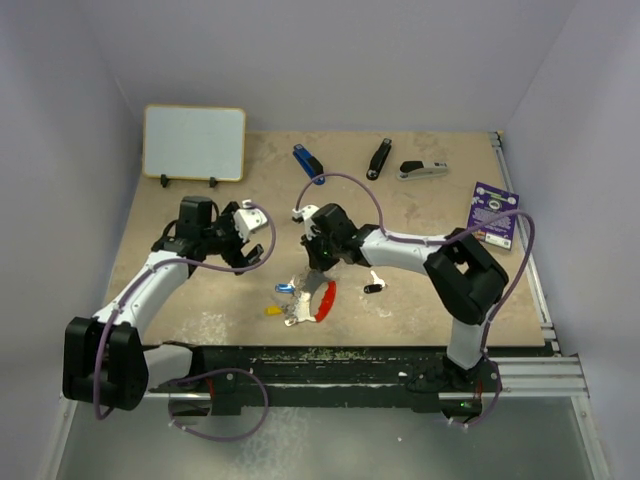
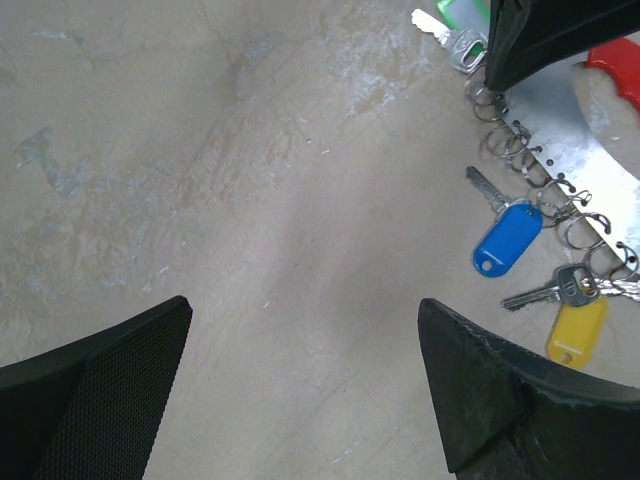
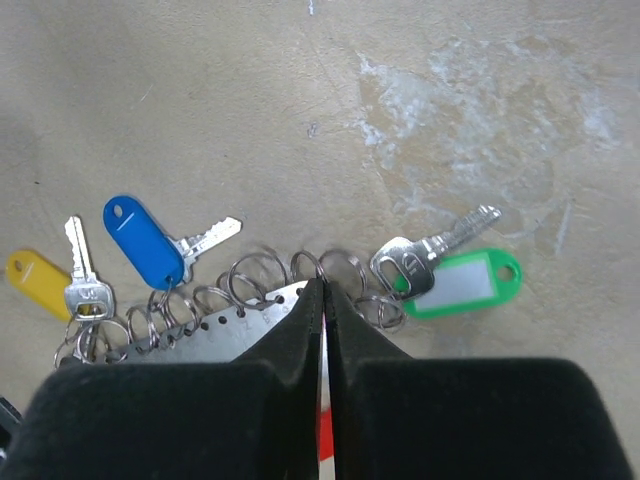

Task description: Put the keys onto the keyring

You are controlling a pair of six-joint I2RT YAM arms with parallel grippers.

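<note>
Keyring (image 3: 225, 325): lay flat on the table (image 1: 230, 300) near the front edge, between the two arms. It was a perforated silver plate with a row of small split rings along its edge, and a red fob (image 1: 326, 300) on its right side.
Right claw (image 3: 322, 292): fingers pressed flat together, tips down on the plate's ringed edge. Couldn't tell if any metal was caught between them.
Left claw (image 2: 303, 305): spread wide with nothing in it, over bare tabletop left of the bunch and apart from it.
Tagged keys: blue-tagged key (image 3: 145, 240) and yellow-tagged key (image 3: 40, 277) lay on one side of the right fingers, green-tagged key (image 3: 465, 282) on the other. All were flat, with their heads at the rings.
Loose key: black-headed key (image 1: 373, 287) sat just right of the bunch, not touching it.
Back of table: blue stapler (image 1: 308, 163), black stapler (image 1: 379, 158) and grey stapler (image 1: 422, 170) in a row. Purple card (image 1: 494, 213) was at far right, whiteboard (image 1: 194, 143) upright at back left.
</note>
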